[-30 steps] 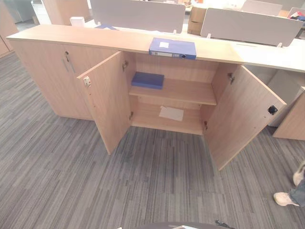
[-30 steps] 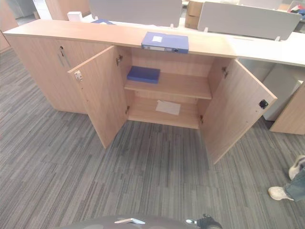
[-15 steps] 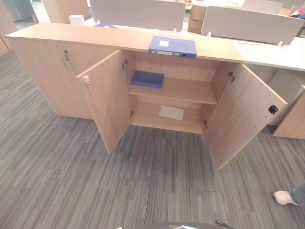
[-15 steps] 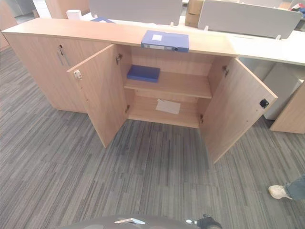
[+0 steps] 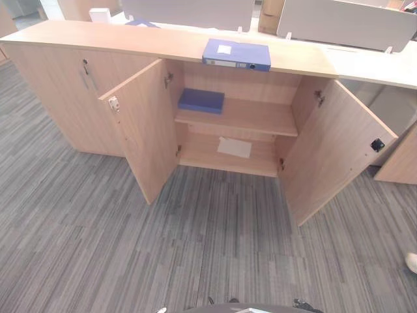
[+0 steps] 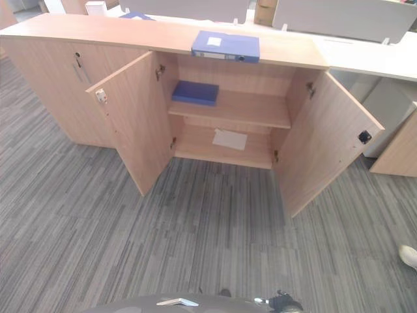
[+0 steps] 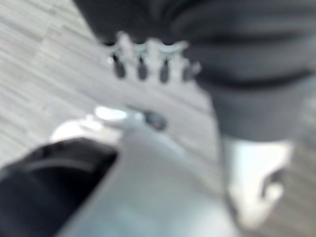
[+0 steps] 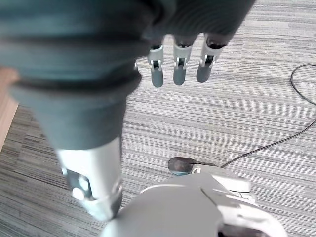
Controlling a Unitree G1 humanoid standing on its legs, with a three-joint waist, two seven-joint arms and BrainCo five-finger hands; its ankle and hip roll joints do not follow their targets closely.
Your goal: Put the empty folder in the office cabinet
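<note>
Folder (image 5: 236, 54) lies flat on the cabinet top (image 5: 130, 40), above the open compartment with both doors swung wide. Left hand (image 7: 148, 59) and right hand (image 8: 178, 66) hang low over the carpet, fingers relaxed, grasping nothing. Best approach: step close, lift it from the near edge, aim for the free right side of the middle shelf (image 5: 260, 117), beside the blue box (image 5: 202, 100).

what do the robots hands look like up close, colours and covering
Both match. The right hand has silver fingers ending in dark rounded tips, emerging from a dark ribbed cover that wraps the back of the hand and the wrist. The left hand shows the same row of silver, dark-tipped fingers under a dark ribbed cover.
</note>
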